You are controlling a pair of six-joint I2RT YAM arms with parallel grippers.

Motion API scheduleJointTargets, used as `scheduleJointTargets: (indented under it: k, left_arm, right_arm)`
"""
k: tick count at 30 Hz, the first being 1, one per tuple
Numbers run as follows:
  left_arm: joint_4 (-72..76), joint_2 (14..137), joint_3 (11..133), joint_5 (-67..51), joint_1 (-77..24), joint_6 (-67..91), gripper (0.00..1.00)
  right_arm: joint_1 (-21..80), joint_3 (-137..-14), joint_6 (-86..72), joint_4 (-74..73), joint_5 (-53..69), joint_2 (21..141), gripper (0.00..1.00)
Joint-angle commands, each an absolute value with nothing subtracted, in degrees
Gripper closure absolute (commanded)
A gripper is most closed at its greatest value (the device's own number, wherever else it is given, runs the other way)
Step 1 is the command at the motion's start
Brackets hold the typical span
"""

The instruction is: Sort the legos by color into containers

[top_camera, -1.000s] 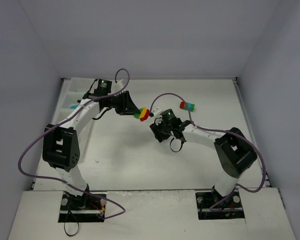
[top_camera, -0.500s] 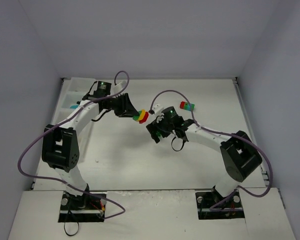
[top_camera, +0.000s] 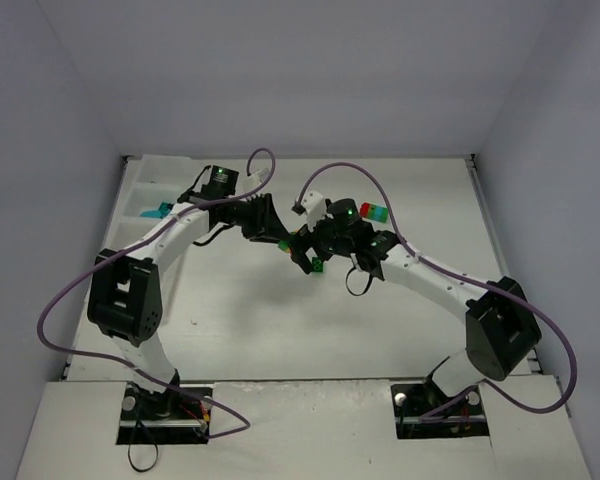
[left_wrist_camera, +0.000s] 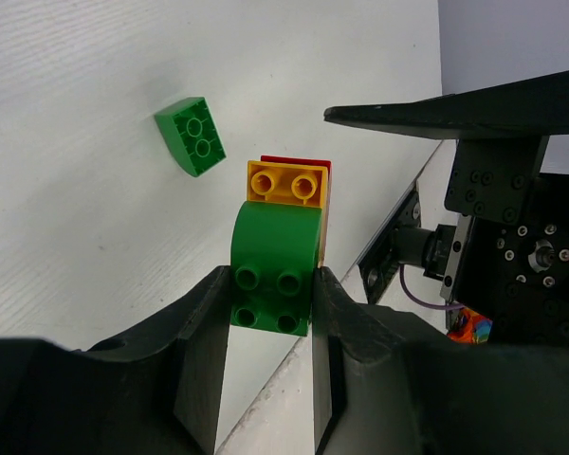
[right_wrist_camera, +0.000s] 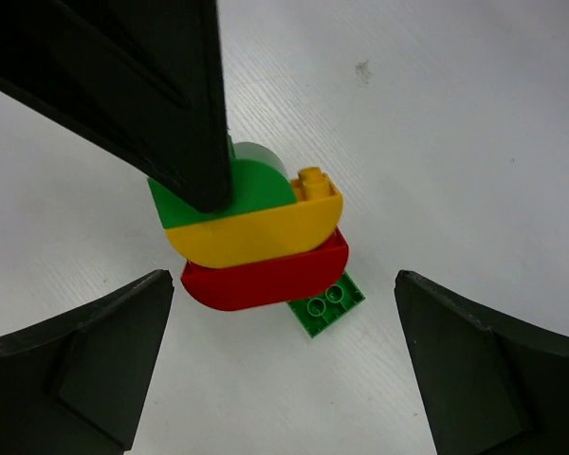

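White table [top_camera: 240,320], pale walls [top_camera: 280,80], 1 tray [top_camera: 140,190].
The left gripper [left_wrist_camera: 270,294] clamps 1 clump [right_wrist_camera: 256,227] of 3 legos; right gripper [right_wrist_camera: 280,313] gapes wide, empty, beside it; 1 green brick [left_wrist_camera: 194,137] lies near it.

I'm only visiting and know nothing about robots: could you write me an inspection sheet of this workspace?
Surface: white table, no spills seen.
Job's things: green-yellow-red clump in the left gripper; loose green brick on the table near it; red-and-green clump farther back; teal brick in the tray.
Clutter: nothing seen.
Grippers: left gripper shut on the clump's green brick; right gripper open, straddling the clump without touching.
Cables: purple cables loop along both arms.
Surroundings: plain grey walls on three sides.
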State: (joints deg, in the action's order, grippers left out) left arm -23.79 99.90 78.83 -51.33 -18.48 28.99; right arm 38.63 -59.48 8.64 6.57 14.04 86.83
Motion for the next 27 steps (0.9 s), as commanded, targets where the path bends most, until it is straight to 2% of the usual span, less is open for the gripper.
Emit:
scheduleJointTargets:
  k: [1,7,16,21,24,25,27]
  left_arm:
    - [-22.32,95.98,80.95,-54.05,-19.42,29.27,1.00]
    - [-22.32,96.24,81.12,-54.23,-20.30,29.62,1.00]
    - [-22.59,95.98,81.56,-55.28,-20.92,29.62,1.00]
    - [-23.20,95.98,81.91,-55.90,-21.09,29.18,1.00]
    - [-23.73,96.06,81.83,-55.90,-21.09,28.83,1.00]
    - [-24.25,95.98,81.91,-55.46,-21.09,28.39,1.00]
    - [-24.61,95.89,82.09,-55.28,-21.09,28.13,1.00]
  right_arm:
    - [39.46,-62.58,9.49,8.53,16.08,85.87,0.00]
    - [39.81,-63.37,9.93,8.61,15.91,86.40,0.01]
    - [39.81,-63.02,10.37,8.61,17.31,87.89,0.29]
    - [39.90,-63.10,10.28,8.61,18.10,89.03,0.33]
    - [39.90,-63.11,10.46,8.61,18.19,89.21,0.56]
    - [39.90,-63.02,10.46,8.70,18.02,89.12,0.70]
    - [39.99,-62.23,10.46,8.79,17.32,88.86,0.85]
